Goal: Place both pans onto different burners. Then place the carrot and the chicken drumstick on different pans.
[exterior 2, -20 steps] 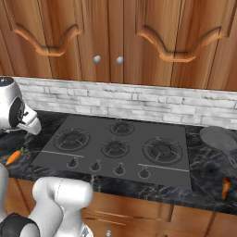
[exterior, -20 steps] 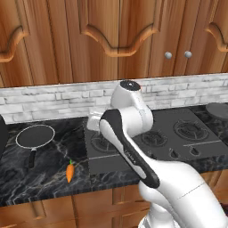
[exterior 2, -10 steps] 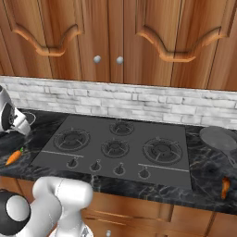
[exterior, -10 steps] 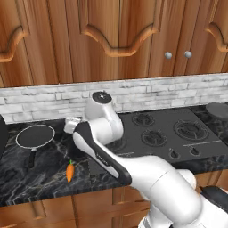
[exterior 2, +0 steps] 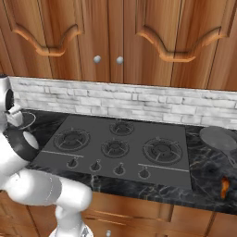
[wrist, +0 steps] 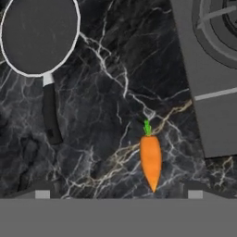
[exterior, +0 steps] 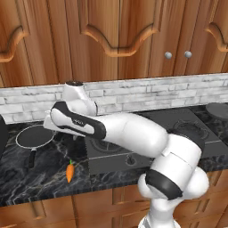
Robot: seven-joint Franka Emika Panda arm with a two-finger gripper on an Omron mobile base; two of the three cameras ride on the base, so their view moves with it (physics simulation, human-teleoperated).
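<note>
In the hand view the silver-rimmed pan (wrist: 39, 34) lies at top left on the black marble counter, its black handle (wrist: 50, 113) pointing toward me. The carrot (wrist: 150, 157) lies on the counter between the pan and the stovetop (wrist: 208, 92), just inside my right fingertip. My gripper (wrist: 118, 194) hangs open above the counter, holding nothing. From the left base camera the same pan (exterior: 34, 136) and carrot (exterior: 70, 171) sit left of the stove, under my outstretched arm. The plain grey pan (exterior 2: 217, 137) and the chicken drumstick (exterior 2: 225, 187) rest on the counter right of the burners (exterior 2: 115, 148).
Brick backsplash and wooden cabinets stand behind the counter. Control knobs (exterior 2: 119, 169) line the stovetop's front edge. A dark object (exterior: 1, 138) shows at the far left edge of the counter.
My arm has swung left, from over the stove's left side to above the counter with the rimmed pan and the carrot. The gripper stayed open. Nothing on the counter moved.
</note>
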